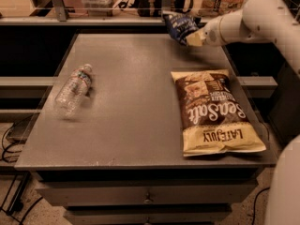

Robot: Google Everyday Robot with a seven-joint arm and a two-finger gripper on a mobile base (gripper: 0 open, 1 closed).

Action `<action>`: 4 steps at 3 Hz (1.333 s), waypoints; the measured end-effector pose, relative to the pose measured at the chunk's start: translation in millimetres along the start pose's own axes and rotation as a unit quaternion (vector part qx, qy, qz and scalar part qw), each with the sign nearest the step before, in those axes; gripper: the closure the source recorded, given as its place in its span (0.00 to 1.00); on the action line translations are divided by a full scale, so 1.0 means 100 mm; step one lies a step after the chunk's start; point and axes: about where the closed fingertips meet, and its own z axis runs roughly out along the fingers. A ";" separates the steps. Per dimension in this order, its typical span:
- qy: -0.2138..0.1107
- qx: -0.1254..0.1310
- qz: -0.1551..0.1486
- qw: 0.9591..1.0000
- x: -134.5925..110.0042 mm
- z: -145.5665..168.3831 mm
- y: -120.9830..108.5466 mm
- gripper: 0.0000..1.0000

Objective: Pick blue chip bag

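Observation:
The small dark-blue chip bag (179, 26) hangs in my gripper (191, 38) at the far right corner of the grey table (133, 69). It is lifted off the tabletop and tilted, with its top toward the upper left. The gripper is shut on the bag's lower right edge. My white arm (248, 20) reaches in from the right.
A large brown-and-yellow "Sea Salt" chip bag (213, 111) lies flat on the right half of the table. A clear plastic water bottle (72, 89) lies on its side at the left. A shelf with clutter runs behind the table.

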 end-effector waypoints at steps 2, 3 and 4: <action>-0.020 0.000 -0.047 0.999 -0.24 -0.13 0.09 0.82; -0.045 0.002 -0.040 0.998 -0.37 -0.20 0.12 1.00; -0.077 0.002 -0.039 0.996 -0.57 -0.31 0.13 1.00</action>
